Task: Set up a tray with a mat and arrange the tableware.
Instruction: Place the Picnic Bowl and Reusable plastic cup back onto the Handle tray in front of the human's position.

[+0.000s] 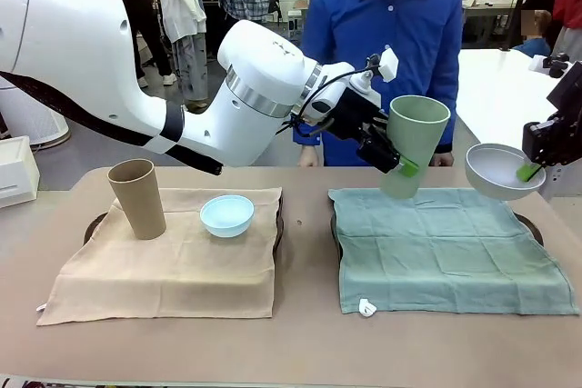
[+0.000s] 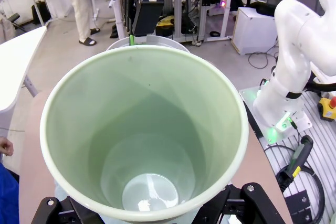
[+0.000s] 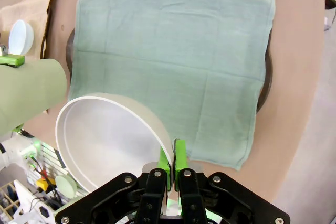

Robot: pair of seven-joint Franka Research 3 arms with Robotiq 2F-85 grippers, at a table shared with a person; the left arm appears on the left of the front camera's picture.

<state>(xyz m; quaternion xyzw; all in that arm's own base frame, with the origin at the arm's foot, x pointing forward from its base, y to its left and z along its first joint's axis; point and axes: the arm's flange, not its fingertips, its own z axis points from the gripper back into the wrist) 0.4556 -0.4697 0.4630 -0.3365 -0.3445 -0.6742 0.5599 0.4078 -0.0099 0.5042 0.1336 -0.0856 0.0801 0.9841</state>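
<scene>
Lab room, other work tables behind; a brown table (image 1: 300,352) carries two trays, each under a cloth mat.

Near, robot's left side: tan mat (image 1: 164,261) over its tray, already set. Tan tumbler (image 1: 138,198) stands upright on it; light blue bowl (image 1: 226,215) sits just beside the tumbler, apart from it.

Near, right side: green mat (image 1: 450,247) covers the second tray, bare of tableware.

Above that mat's far edge, both arms carry pieces. Left gripper (image 1: 398,163) reaches across the middle, fingers spread wide round the lower wall of the mint green tumbler (image 1: 414,143), which hangs tilted, clear of the cloth. Right gripper (image 3: 172,162) has its fingers clenched on the rim of the white bowl (image 1: 503,170), one pad inside, one outside; bowl is held aloft over the mat's far right corner, near the tumbler.

Person in blue stands at the far side.

Step in hand, as I judge it: placing the second set. Next move calls for righting the tumbler, lowering it onto the green mat, then setting the bowl beside it before letting go.
</scene>
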